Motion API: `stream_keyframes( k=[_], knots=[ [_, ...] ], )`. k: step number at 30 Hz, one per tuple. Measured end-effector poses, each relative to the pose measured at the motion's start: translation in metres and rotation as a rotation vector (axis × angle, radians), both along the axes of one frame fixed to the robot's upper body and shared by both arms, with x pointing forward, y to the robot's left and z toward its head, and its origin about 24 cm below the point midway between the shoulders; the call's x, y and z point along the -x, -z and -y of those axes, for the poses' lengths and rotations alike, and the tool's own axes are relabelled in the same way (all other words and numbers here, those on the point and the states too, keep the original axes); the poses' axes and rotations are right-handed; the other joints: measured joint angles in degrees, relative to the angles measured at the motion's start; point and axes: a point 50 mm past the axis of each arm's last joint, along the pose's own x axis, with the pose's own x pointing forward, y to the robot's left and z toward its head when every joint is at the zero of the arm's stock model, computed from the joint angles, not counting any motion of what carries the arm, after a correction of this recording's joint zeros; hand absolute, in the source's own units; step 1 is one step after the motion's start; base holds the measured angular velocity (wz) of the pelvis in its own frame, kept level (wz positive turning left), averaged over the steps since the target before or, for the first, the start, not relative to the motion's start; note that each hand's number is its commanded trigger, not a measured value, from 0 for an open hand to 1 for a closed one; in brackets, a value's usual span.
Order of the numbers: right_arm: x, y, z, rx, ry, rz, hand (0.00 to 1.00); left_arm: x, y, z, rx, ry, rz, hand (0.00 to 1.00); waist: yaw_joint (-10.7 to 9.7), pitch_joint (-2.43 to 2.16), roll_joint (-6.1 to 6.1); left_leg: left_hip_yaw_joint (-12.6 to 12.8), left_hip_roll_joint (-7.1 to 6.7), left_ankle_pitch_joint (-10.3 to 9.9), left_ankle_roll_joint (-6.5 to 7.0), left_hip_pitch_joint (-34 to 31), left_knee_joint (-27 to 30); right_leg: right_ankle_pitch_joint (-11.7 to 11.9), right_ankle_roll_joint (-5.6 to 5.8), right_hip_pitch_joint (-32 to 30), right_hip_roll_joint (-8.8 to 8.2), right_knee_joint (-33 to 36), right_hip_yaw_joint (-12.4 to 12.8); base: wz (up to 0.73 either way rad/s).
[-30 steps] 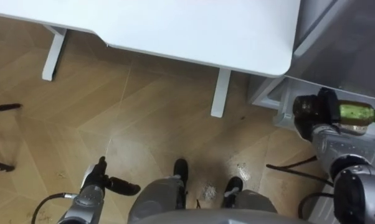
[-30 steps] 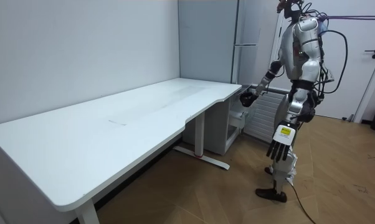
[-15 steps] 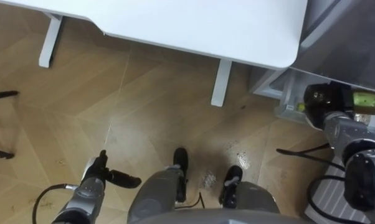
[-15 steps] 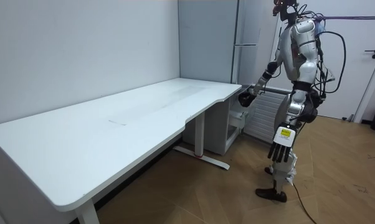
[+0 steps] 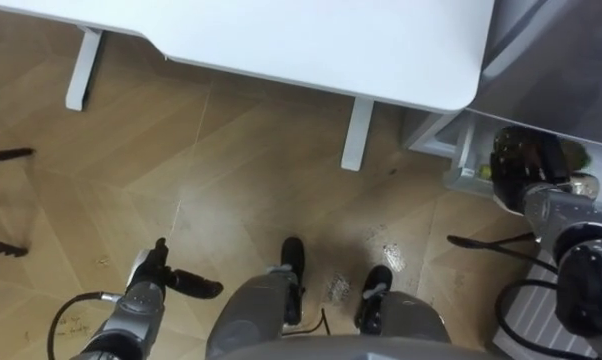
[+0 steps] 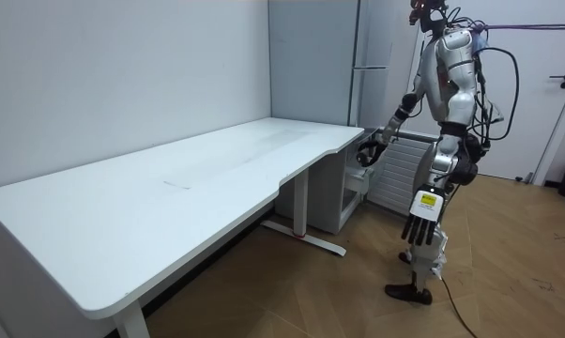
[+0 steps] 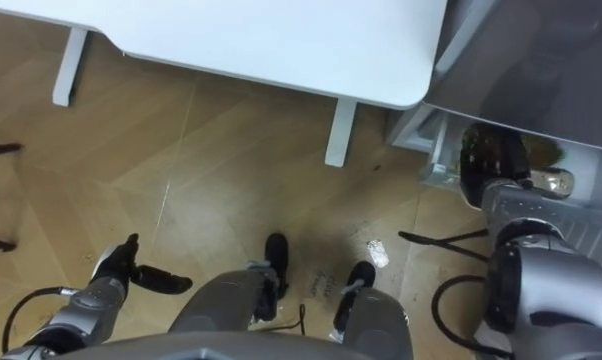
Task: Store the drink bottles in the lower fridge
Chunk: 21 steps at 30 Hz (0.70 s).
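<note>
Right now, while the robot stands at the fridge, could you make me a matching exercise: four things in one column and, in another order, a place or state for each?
Things:
1. left hand
2. right hand
3. table
4. fridge

Places or states:
A. grey, beside the table's end
B. curled round a green bottle at the low opening
C. hanging low by the robot's side, fingers straight
D. white, on white legs

Pairs: 1-C, 2-B, 3-D, 4-A.

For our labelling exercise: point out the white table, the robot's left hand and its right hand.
white table (image 5: 331, 45), left eye view, bare top.
left hand (image 5: 159, 279), left eye view, its palm.
right hand (image 5: 526, 162), left eye view, its back.
</note>
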Motion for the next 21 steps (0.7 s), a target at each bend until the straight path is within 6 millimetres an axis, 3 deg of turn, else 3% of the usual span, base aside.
stream_keyframes(
  k=[5, 16, 21],
  knots=[
    [0.002, -0.003, 0.008, 0.016, 0.022, 0.002, 0.00, 0.001, 0.000, 0.000, -0.002, 0.000, -0.006, 0.00, 0.00, -0.02, 0.01, 0.00, 0.06, 0.01, 0.01, 0.94, 0.05, 0.00, 0.00, 1.02, 0.08, -0.04, 0.10, 0.00],
    [0.008, 0.002, 0.007, 0.002, 0.016, -0.026, 0.00, 0.001, 0.000, -0.002, -0.011, 0.009, -0.014, 0.00, -0.47, -0.25, -0.46, 0.09, 0.00, 0.06, 0.10, 3.37, -0.02, -0.06, 0.08, 3.41, 0.09, -0.14, 0.35, 0.01],
    [0.015, 0.008, 0.006, 0.007, -0.017, -0.067, 0.00, 0.006, 0.001, -0.003, -0.006, 0.007, -0.030, 0.00, -1.42, -0.73, -1.07, 0.09, 0.02, 0.05, 0.09, 5.31, -0.03, -0.01, 0.08, 5.79, 0.31, -1.13, 0.30, 0.01]
  ],
)
